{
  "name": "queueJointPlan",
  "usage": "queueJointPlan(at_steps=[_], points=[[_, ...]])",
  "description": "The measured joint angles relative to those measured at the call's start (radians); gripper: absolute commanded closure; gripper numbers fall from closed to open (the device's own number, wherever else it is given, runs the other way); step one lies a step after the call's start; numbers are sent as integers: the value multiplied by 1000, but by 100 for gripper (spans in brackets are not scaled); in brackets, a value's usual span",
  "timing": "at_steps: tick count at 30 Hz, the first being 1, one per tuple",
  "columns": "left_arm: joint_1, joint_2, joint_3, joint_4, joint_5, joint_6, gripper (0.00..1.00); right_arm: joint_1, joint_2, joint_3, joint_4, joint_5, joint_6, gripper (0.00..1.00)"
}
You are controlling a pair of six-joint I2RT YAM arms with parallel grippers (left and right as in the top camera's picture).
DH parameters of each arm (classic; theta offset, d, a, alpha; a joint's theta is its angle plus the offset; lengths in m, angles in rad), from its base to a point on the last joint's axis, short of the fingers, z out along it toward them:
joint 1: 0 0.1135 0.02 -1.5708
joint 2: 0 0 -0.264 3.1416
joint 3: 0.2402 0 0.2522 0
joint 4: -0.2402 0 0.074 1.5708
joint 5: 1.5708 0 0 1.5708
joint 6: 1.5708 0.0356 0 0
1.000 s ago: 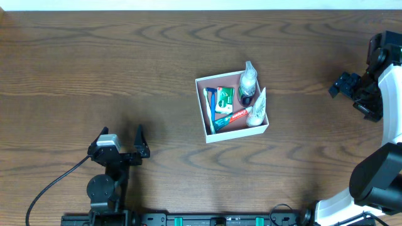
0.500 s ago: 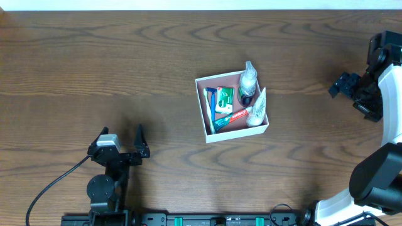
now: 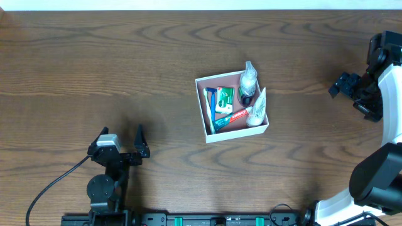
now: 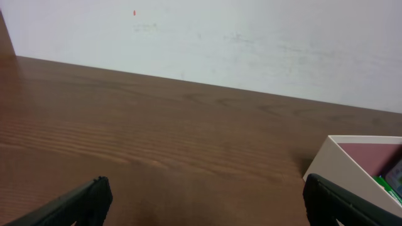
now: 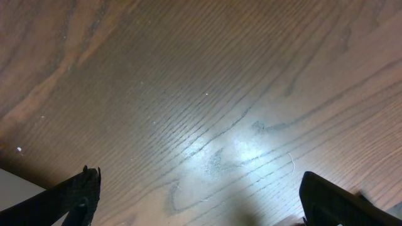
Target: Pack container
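Packing looks finished to us: toiletries (image 3: 233, 103) fill the container (image 3: 237, 134), well apart from both the left end effector (image 3: 122, 134) and right end effector (image 3: 342, 84). Both are spread, empty. Next we'd only verify.

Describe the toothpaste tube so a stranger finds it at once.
A white square box sits near the middle of the brown table. Inside, along the lower wall in the overhead view, lies the toothpaste tube. It alone is red, beside a green packet.
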Motion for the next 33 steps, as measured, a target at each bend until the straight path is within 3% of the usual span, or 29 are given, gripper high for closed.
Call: queueJointPlan(at_steps=[11,16,33], points=[[0,0,0,0,0,0,2,0,0,0,2,1,-1,1],[0,0,0,0,0,0,2,5,-64,-62,124,1,-1,1],[0,0,4,-5,2,3,2,150,-1000,-1016,1049,-26,-69,1]])
